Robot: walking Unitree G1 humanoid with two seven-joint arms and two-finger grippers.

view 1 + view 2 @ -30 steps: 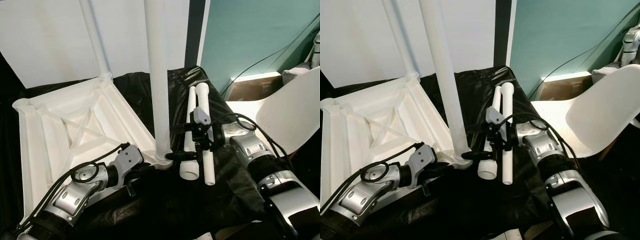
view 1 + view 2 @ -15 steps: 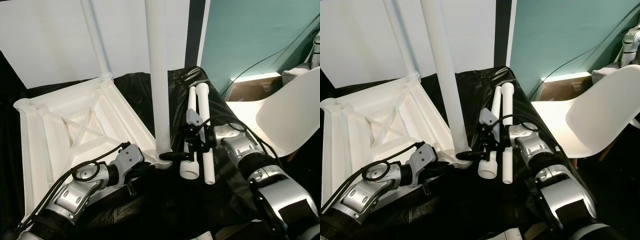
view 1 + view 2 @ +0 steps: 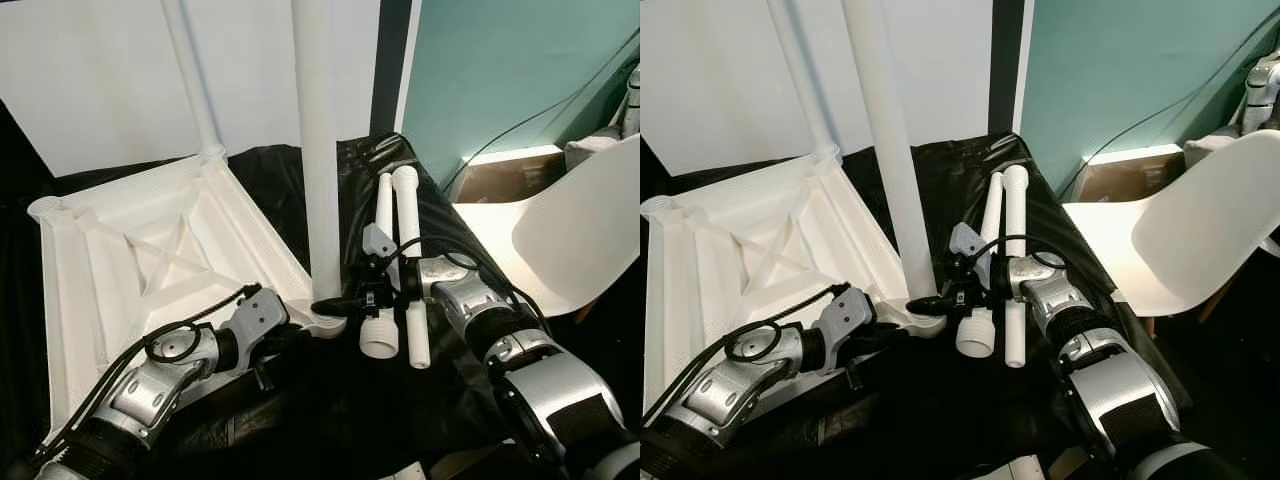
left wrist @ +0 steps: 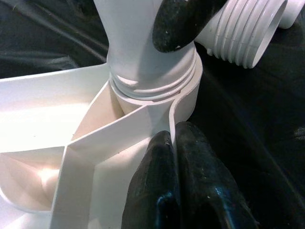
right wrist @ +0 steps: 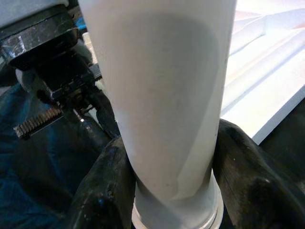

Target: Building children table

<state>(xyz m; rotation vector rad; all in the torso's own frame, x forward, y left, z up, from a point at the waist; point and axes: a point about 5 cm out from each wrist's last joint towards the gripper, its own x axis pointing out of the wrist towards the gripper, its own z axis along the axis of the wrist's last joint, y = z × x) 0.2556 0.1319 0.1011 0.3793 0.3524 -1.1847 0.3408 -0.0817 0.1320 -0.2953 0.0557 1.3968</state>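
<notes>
White plastic upturned tabletop [image 3: 130, 250] on black-sheeted worktop [image 3: 300, 400]. Left hand [image 3: 290, 340] pinching tabletop's corner rib beside socket. Upright white tubular leg [image 3: 320, 160] seated in that socket; right hand [image 3: 335, 303] clamped around leg's base. Two loose white legs [image 3: 395, 260] lying just right.

Our left arm reaches forward and low, its wrist angled inward, and our left end effector [image 3: 290, 338] has its two black fingers [image 4: 181, 191] pressed together. Our right arm bends in from the right, forearm pointing left, and our right end effector [image 3: 930, 300] has its fingers [image 5: 102, 191] spread on either side of what it clasps.
</notes>
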